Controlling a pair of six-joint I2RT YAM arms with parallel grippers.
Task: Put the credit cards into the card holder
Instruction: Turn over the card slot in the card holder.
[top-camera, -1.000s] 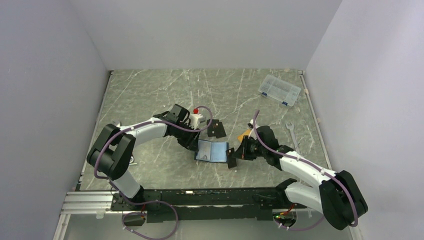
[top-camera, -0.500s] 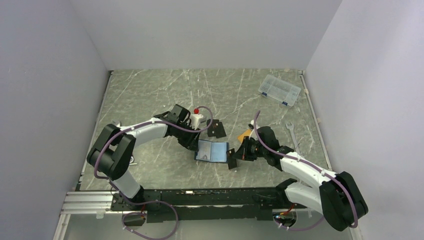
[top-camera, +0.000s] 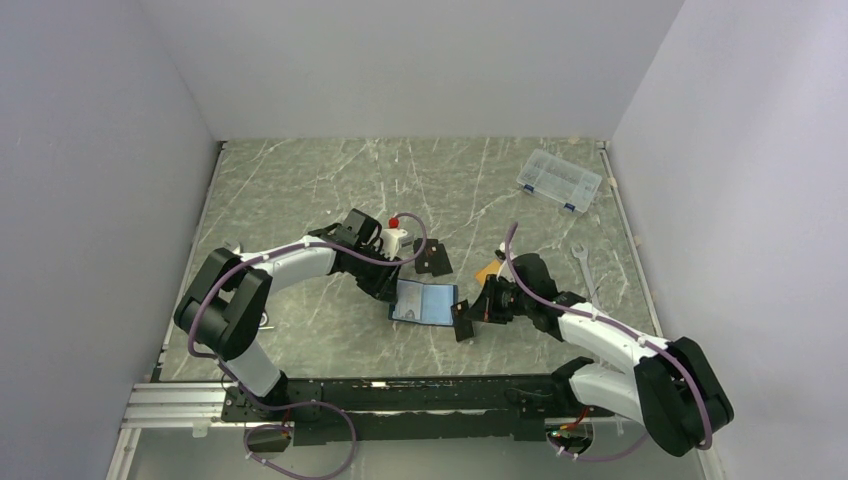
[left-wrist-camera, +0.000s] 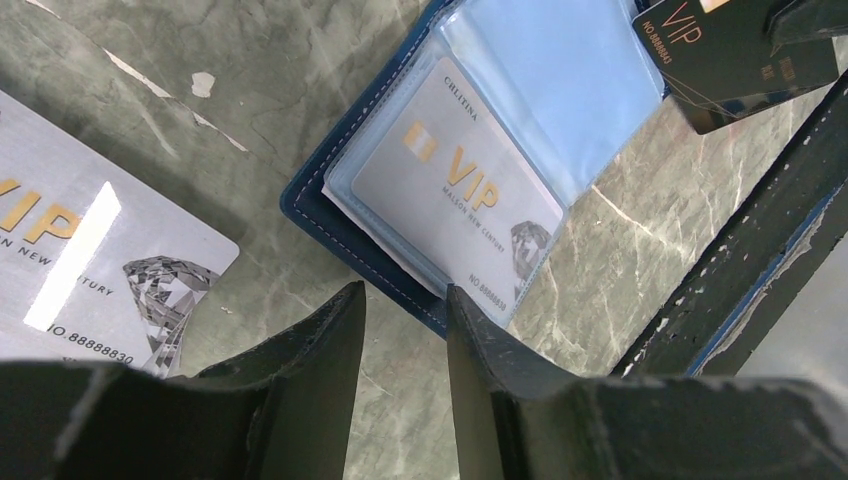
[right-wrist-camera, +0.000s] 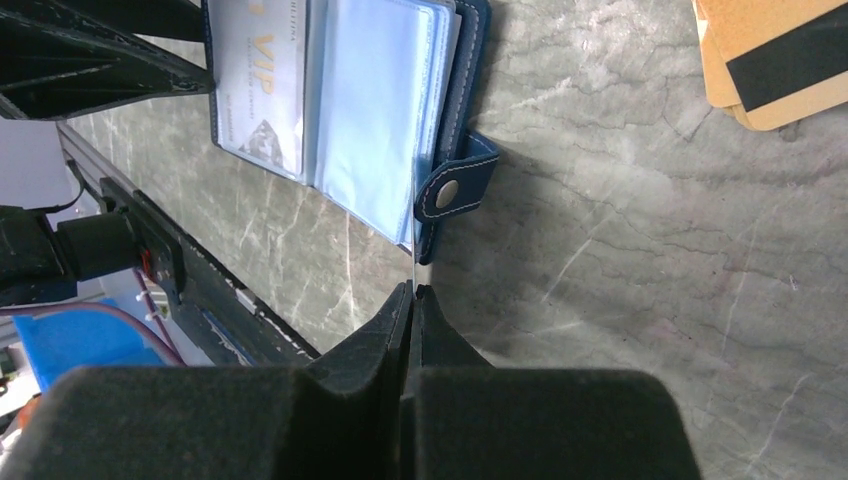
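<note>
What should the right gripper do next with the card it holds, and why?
Probably ease the card into the empty clear sleeve of the card holder. The right gripper is shut on it, edge-on, right at that sleeve's rim beside the snap tab; the other sleeve already holds a silver card.

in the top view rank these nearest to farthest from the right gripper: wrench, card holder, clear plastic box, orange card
From the right gripper, shut on a thin card:
1. card holder, lying open just to its left.
2. orange card, just behind it on the table.
3. wrench, farther out to the right.
4. clear plastic box, far back on the right.
</note>
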